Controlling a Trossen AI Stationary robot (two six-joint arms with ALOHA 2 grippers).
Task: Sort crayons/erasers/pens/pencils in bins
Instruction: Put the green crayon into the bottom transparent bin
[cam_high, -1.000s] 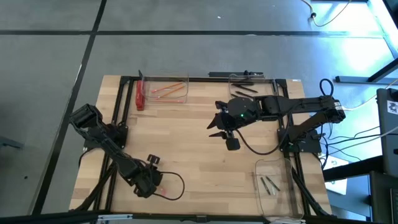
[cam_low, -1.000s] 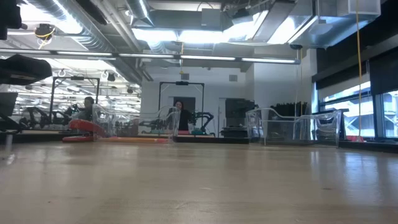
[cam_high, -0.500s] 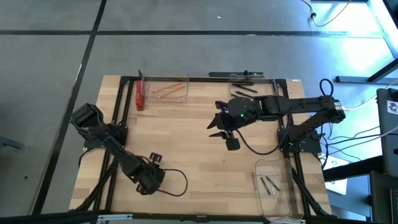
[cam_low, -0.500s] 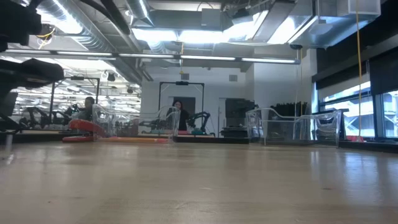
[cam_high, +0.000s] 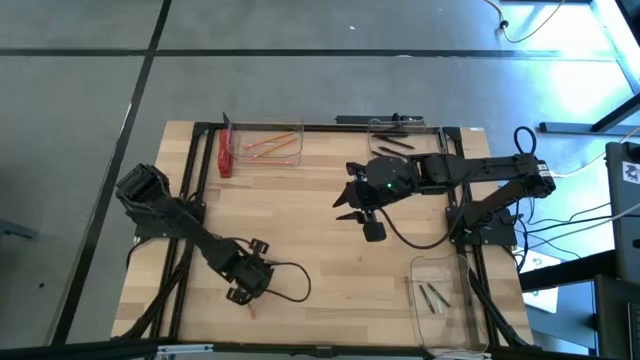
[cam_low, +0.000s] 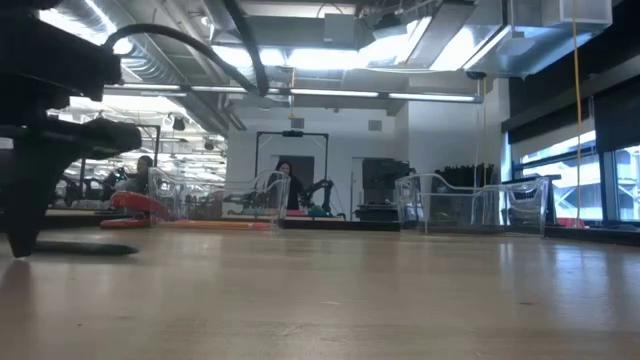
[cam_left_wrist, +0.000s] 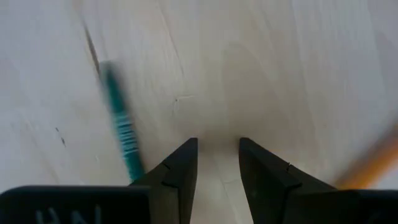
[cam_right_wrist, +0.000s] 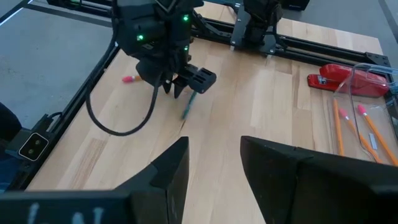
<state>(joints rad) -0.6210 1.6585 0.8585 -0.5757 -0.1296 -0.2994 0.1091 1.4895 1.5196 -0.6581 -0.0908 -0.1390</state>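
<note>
My left gripper (cam_high: 243, 285) (cam_left_wrist: 217, 149) points down near the table's near left edge, open, with bare wood between its fingertips. A teal-green stick (cam_left_wrist: 121, 134) (cam_right_wrist: 189, 107) lies flat on the table just beside one finger. An orange pencil (cam_left_wrist: 373, 168) lies to the other side, and its pink end (cam_right_wrist: 129, 79) shows in the right wrist view. My right gripper (cam_high: 346, 200) (cam_right_wrist: 214, 155) hangs open above the middle of the table. The far left bin (cam_high: 266, 145) holds orange pencils. The far right bin (cam_high: 405, 140) holds black pens.
A third clear bin (cam_high: 445, 300) sits at the near right corner with two short sticks in it. A red stapler (cam_high: 225, 155) (cam_right_wrist: 347, 79) lies left of the pencil bin. A black cable (cam_high: 285, 285) loops from the left wrist. Bare wood lies between the arms.
My left gripper has moved toward the table's right, along the near edge. It has come into the low view at the picture's left, close above the table. The right arm has kept still.
</note>
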